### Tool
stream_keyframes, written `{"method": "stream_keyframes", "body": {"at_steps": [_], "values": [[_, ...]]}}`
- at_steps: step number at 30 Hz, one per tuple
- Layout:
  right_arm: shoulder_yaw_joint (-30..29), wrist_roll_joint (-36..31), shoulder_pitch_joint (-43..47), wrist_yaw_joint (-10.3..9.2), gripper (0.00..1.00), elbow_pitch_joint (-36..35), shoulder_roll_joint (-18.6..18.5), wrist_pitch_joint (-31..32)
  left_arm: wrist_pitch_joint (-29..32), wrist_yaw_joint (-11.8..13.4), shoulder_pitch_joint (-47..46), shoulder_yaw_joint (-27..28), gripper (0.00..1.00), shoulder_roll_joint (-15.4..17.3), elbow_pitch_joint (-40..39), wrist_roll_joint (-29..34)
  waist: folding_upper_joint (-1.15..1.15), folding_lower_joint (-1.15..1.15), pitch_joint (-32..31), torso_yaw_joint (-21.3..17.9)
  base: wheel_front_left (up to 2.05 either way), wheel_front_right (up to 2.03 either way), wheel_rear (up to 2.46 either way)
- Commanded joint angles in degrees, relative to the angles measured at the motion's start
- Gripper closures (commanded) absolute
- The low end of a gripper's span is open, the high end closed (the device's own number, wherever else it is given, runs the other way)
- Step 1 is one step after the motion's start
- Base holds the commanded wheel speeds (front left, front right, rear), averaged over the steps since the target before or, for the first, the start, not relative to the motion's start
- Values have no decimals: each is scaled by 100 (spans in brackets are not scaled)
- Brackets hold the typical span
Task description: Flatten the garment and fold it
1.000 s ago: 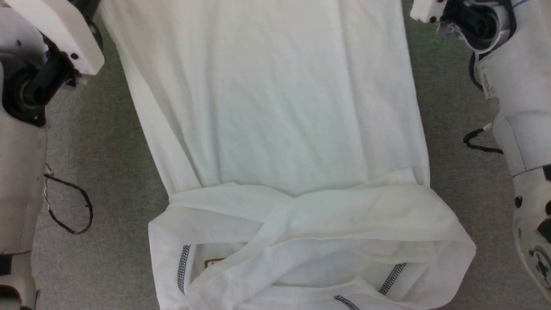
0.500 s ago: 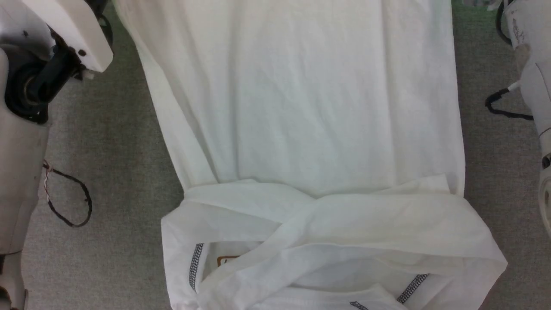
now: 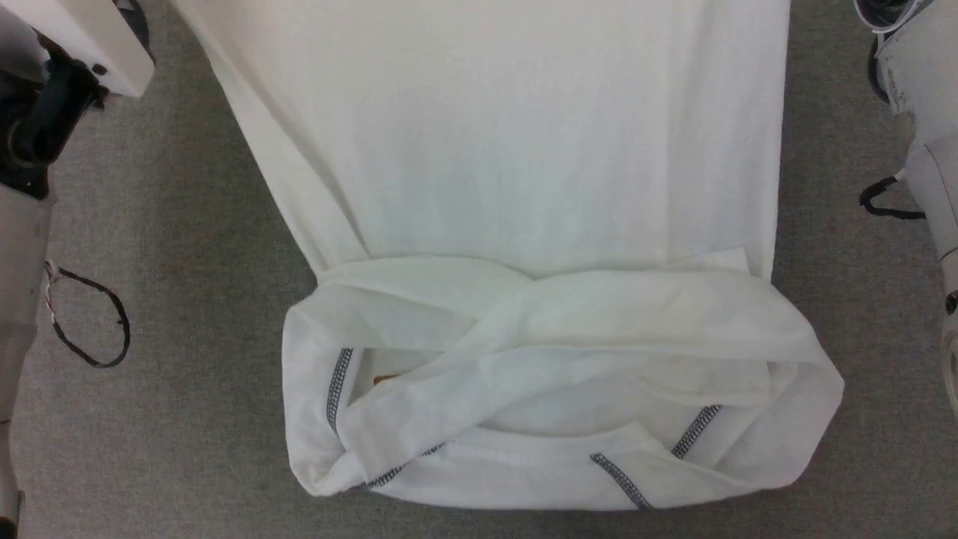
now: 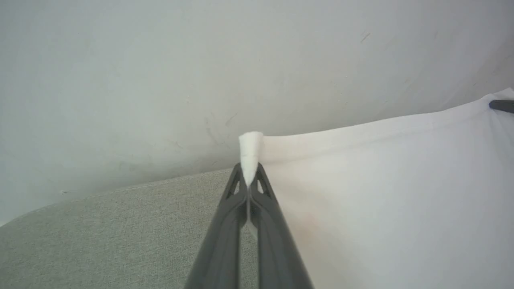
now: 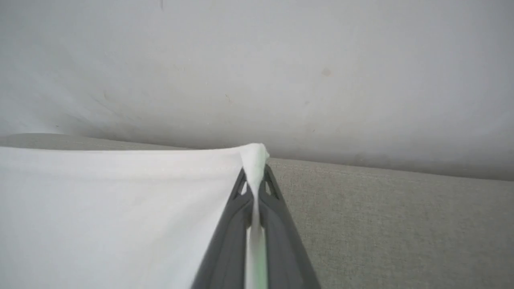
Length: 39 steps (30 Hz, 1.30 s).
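White garment [image 3: 524,150] is pinched at corners by left claw [image 4: 249,172] and right claw [image 5: 254,174].

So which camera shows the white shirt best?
The head view: it takes in most of the shirt, stretched over the grey surface, near end bunched, dark zigzag stitching showing. The left wrist view shows one corner pinched in shut jaws; the right wrist view, another corner likewise.
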Motion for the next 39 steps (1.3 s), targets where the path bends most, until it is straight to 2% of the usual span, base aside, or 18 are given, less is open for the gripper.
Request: {"method": "stream_keyframes", "body": {"at_steps": [1,6,10,13,20,24,30,34,39], "values": [[7,25,-33,-5,100,-60,-52,-135,-103,56,-115,50,100,44,63,61,0,-1,-318,-165,0,0,0],[185,133,33,-5,100,-282,-144,-724,-442,146,-74,101,100,87,139,184,0,-1,-739,-283,0,0,0],[423,379,417,-5,100,-629,-158,-1082,-656,230,371,158,100,142,-26,151,0,-1,-1125,-354,0,0,0],[738,596,1026,-5,100,-998,-216,-1207,-811,378,1064,153,100,167,-300,125,0,-1,-1476,-373,0,0,0],[1177,1248,3100,-5,100,-2185,-592,-1323,-1108,993,3314,252,100,181,-1357,-129,0,-1,-2184,-386,0,0,0],[1032,1423,4316,-5,100,-2929,-833,-1358,-1111,1326,4365,182,100,183,-1943,-179,0,-1,-2406,-339,0,0,0],[540,1297,6003,-5,100,-4204,-991,-1097,-980,1586,5254,-133,100,124,-2444,-131,0,-1,-2557,-279,0,0,0],[90,1048,7063,-5,100,-5043,-772,-793,-969,1697,5662,-252,100,6,-2395,-210,0,-1,-2598,-317,0,0,0],[-484,643,8025,-5,100,-5669,-383,-360,-966,1659,5958,-411,100,-190,-2143,-363,0,-1,-2609,-378,0,0,0]]}}
